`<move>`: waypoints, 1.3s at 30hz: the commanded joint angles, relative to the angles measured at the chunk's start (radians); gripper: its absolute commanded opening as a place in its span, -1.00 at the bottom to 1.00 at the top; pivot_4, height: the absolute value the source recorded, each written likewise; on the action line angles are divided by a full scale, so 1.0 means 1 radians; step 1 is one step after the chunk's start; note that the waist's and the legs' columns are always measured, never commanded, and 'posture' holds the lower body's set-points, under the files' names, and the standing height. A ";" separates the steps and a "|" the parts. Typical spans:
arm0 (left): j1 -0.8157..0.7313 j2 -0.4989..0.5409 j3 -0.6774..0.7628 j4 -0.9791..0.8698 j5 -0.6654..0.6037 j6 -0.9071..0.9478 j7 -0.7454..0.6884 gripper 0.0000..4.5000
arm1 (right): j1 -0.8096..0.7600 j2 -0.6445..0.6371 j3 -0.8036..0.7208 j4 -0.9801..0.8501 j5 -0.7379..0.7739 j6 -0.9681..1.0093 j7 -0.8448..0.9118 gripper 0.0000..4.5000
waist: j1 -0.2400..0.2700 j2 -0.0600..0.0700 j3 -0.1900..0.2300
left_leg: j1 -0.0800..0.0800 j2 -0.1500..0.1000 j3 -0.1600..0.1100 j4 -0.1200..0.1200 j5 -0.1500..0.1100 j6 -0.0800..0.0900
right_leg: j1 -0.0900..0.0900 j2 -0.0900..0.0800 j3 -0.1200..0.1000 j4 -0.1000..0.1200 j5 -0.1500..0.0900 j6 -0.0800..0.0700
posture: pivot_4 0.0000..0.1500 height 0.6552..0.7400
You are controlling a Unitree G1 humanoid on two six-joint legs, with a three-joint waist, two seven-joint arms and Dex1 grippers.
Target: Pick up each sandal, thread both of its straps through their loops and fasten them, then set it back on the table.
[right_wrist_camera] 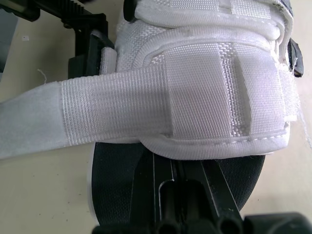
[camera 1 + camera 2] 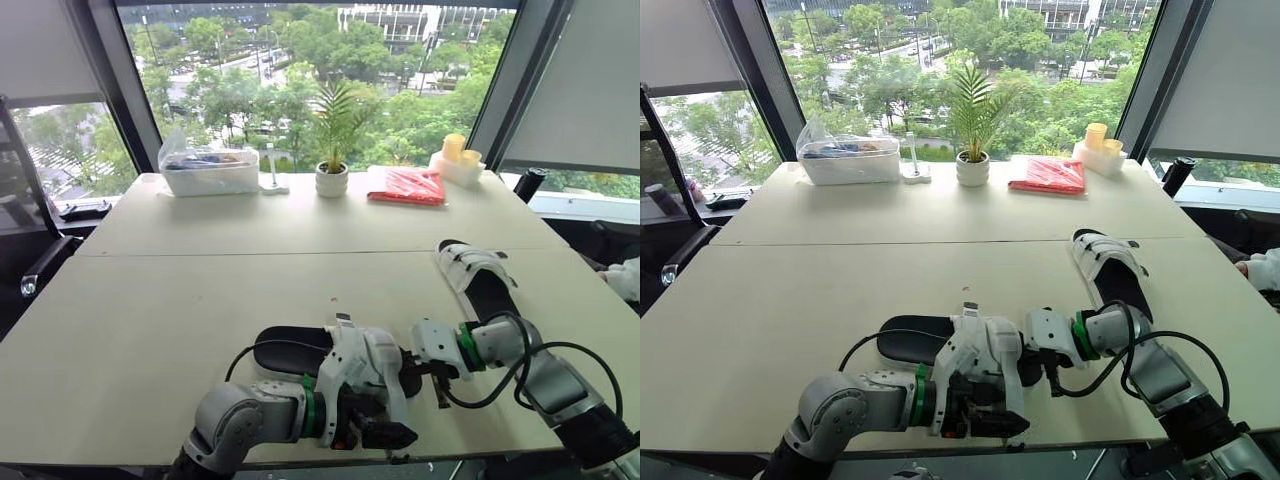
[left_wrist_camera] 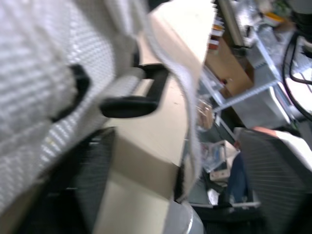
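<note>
Left gripper: at the near edge of the bench, against the strap end of the near sandal; it is mostly open and has hold of nothing.
Right gripper: just beside the left one, at the same end of the sandal, low over the black sole; it is shut.
Near sandal: lies along the near edge, heel toward the left edge.
Strap: one white woven strap trails loose off the side of the sandal, onto the bench.
Second sandal: by the right edge, well apart, white straps at its far end.
Clear bin: far left corner, holding bagged blue items.
White pot: far edge, middle, holding a small palm.
White tray: far right corner, carrying yellow cylinders; a red packet lies beside it.
</note>
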 commanded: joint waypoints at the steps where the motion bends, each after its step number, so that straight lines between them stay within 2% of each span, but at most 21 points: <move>1: -0.001 -0.025 -0.008 -0.027 -0.023 -0.004 0.003 -0.09 | 0.040 -0.010 0.061 0.000 -0.011 0.016 0.047 -1.00 | 0.000 0.000 0.000 | 0.000 0.000 0.000 0.000 0.000 0.000 | 0.000 0.000 0.000 0.000 0.000 0.000 | 1.00 1.00; 5: -0.003 -0.028 0.051 -0.046 -0.078 0.046 -0.001 -0.97 | 0.036 -0.006 0.067 0.007 -0.014 0.014 0.044 -1.00 | 0.000 0.000 0.000 | 0.000 0.000 0.000 -0.001 0.000 0.000 | -0.001 0.000 0.000 0.000 0.000 0.000 | 1.00 1.00; 9: -0.022 0.011 0.174 -0.076 -0.186 0.154 -0.012 -0.97 | 0.024 0.002 0.073 0.032 -0.022 0.000 0.041 -1.00 | -0.009 0.000 0.000 | 0.000 0.000 0.000 -0.001 0.000 0.000 | -0.001 0.000 0.000 0.000 0.000 0.000 | 1.00 1.00; 14: -0.120 0.130 0.391 -0.055 -0.422 0.306 -0.097 -0.97 | -0.007 0.032 0.089 0.074 -0.032 -0.019 0.028 -1.00 | -0.019 0.000 0.000 | 0.000 0.001 0.000 -0.002 0.001 0.002 | -0.002 0.002 -0.001 0.001 0.000 0.000 | 1.00 1.00; 17: -0.206 0.200 0.446 0.012 -0.470 0.328 -0.132 -0.97 | -0.024 0.050 0.098 0.102 -0.041 -0.035 0.023 -1.00 | -0.021 0.000 0.000 | 0.000 0.001 0.000 -0.002 0.001 0.001 | -0.002 0.002 -0.001 0.001 0.000 0.000 | 1.00 1.00; 20: -0.305 0.221 0.430 0.112 -0.436 0.283 -0.155 -0.97 | -0.038 0.064 0.098 0.120 -0.047 -0.046 0.019 -1.00 | -0.023 -0.001 0.000 | 0.001 0.001 -0.001 -0.001 0.001 0.000 | -0.002 0.003 -0.001 0.003 0.000 0.000 | 1.00 1.00; 27: -0.447 0.173 0.316 0.338 -0.321 0.163 -0.225 -0.97 | -0.043 0.073 0.094 0.126 -0.059 -0.053 0.013 -1.00 | -0.046 -0.001 0.000 | 0.001 0.002 -0.001 -0.002 0.002 -0.002 | -0.001 0.003 -0.001 0.004 0.001 0.001 | 1.00 1.00; 32: -0.492 0.134 0.255 0.475 -0.239 0.062 -0.296 -0.97 | -0.030 0.065 0.088 0.117 -0.060 -0.049 -0.005 -1.00 | -0.045 -0.001 0.000 | 0.001 0.002 0.000 -0.004 0.003 -0.002 | -0.001 0.003 0.000 0.007 0.002 0.003 | 1.00 1.00; 39: -0.473 0.107 0.223 0.521 -0.170 -0.010 -0.344 -0.97 | -0.020 0.056 0.081 0.100 -0.056 -0.038 -0.016 -1.00 | -0.046 -0.001 0.000 | 0.001 0.002 0.000 -0.004 0.002 -0.003 | -0.001 0.003 0.000 0.006 0.001 0.001 | 1.00 1.00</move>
